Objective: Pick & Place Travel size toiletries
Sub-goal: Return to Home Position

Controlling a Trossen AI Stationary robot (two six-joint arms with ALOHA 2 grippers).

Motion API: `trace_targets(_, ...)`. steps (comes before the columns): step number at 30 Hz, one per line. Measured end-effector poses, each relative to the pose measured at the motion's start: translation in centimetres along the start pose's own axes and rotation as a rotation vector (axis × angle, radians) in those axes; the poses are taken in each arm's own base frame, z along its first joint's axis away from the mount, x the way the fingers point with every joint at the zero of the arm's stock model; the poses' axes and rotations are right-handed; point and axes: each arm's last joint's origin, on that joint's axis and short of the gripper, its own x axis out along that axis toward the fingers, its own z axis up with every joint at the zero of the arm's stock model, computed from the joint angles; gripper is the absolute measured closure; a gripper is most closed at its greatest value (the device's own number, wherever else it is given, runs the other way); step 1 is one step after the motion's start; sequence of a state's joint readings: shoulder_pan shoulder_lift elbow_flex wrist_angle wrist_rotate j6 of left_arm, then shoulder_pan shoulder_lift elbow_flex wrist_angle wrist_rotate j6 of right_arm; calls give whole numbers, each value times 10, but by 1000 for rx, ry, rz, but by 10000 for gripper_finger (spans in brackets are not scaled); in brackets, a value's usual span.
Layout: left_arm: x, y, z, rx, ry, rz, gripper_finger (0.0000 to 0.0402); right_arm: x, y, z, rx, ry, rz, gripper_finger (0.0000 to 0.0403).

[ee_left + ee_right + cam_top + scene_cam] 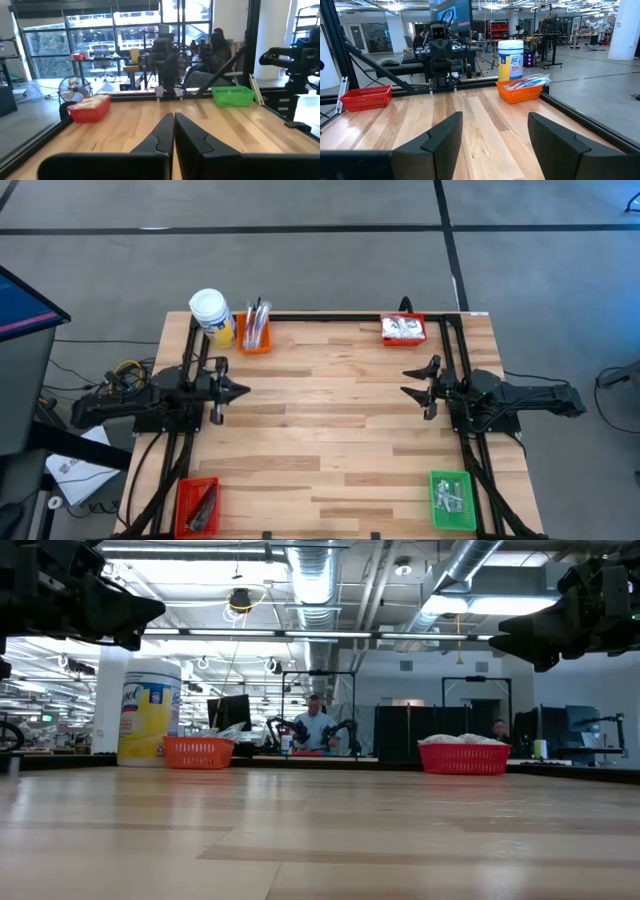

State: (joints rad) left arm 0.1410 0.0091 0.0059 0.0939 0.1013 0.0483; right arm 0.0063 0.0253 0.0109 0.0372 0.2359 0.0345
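Observation:
The toiletries all lie in bins at the table's corners. White-blue toothbrushes stand in the orange bin (253,332) at the far left. White puffy packets fill the red bin (403,329) at the far right. Dark grey bars lie in the red bin (197,505) at the near left. Silvery sachets lie in the green bin (452,500) at the near right. My left gripper (243,390) is shut and hovers over the table's left middle. My right gripper (405,381) is open and hovers over the right middle. The two face each other.
A white-capped yellow jar (210,315) stands beside the orange bin at the far left corner. A black frame (330,316) runs along the table's edges. Bare wood (320,410) lies between the two grippers. People and other equipment show in the room beyond the table.

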Motion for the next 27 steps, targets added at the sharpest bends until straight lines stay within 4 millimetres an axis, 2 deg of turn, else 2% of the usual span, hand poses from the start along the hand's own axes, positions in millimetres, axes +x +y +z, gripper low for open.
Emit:
trace_targets(11, -1, 5, 0, -84, -5, 54, 395, 0, 0, 0, 0, 0, 0, 184)
trace_targets(22, 4, 9, -17, -128, 183, 146, 395, 0, 0, 0, 0, 0, 0, 184)
trace_targets(27, 6, 10, -20, -130, 213, 147, 395, 0, 0, 0, 0, 0, 0, 184)
